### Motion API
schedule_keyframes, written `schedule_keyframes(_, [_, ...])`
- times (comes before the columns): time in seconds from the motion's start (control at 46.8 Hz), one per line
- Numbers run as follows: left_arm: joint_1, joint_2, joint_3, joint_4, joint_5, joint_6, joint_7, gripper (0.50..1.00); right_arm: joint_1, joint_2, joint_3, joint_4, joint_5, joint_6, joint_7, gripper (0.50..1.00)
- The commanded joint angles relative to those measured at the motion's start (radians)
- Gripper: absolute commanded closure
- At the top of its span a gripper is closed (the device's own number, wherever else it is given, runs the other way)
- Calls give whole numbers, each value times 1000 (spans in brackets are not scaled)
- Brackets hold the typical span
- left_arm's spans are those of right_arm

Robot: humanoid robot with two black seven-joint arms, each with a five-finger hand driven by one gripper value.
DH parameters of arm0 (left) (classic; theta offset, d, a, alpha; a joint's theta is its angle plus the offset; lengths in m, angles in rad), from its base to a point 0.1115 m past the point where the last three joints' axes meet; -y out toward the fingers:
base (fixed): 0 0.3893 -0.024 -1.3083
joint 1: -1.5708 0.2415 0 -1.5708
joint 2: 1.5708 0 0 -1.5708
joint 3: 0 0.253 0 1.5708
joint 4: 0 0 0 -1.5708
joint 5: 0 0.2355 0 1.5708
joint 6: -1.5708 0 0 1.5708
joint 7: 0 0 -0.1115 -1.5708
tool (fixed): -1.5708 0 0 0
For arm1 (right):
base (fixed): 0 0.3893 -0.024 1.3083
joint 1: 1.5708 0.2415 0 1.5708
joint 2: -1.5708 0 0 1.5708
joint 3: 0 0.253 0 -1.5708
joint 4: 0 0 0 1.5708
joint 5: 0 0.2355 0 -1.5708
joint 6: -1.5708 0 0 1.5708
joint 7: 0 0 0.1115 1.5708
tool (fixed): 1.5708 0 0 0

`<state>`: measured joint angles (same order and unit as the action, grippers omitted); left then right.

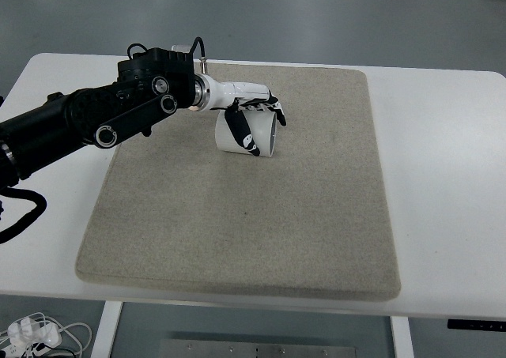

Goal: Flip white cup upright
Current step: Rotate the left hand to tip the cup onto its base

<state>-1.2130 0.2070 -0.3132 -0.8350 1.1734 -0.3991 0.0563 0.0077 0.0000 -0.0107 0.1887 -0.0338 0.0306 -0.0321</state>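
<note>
1. Take the grey mat [237, 224] as your reference. Its near half is bare, and off its near left corner a bundle of white cables [35, 333] hangs below the white table [443, 216], well apart from the work.

2. The white cup [247, 133] lies on its side on the far part of the mat, about midway across, with its open mouth turned toward the mat's right edge.

3. Your left hand [251, 113] comes over the mat's far left corner and is wrapped on the cup: the thumb runs down the near side of the wall and the other fingers curl over the top by the rim. I read that as a grip, though how firm it is cannot be seen.

4. The hold looks shallow and sits close to the rim. Rotate the wrist too fast and the smooth wall may slide through the fingers, so the cup rolls away across the mat.

5. Tilt with the base dragging and the fabric may catch it, leaving the cup leaning.

6. Release before the base sits flat and it will probably topple back.

7. The right hand is not visible.
</note>
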Motion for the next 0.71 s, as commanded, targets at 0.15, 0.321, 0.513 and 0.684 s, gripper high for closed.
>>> schedule_keyframes(0.15, [35,14,-135,16,-113,-17,-108,1000,0,0,0,0,0,0,0,548])
schedule_keyframes(0.321, [69,19,-138,86,-297,-49,-197,1000,0,0,0,0,0,0,0,548])
schedule_keyframes(0.513, [104,19,-139,174,-491,-113,-305,1000,0,0,0,0,0,0,0,548])
schedule_keyframes(0.684, [154,19,-139,234,-572,-142,-397,1000,0,0,0,0,0,0,0,548])
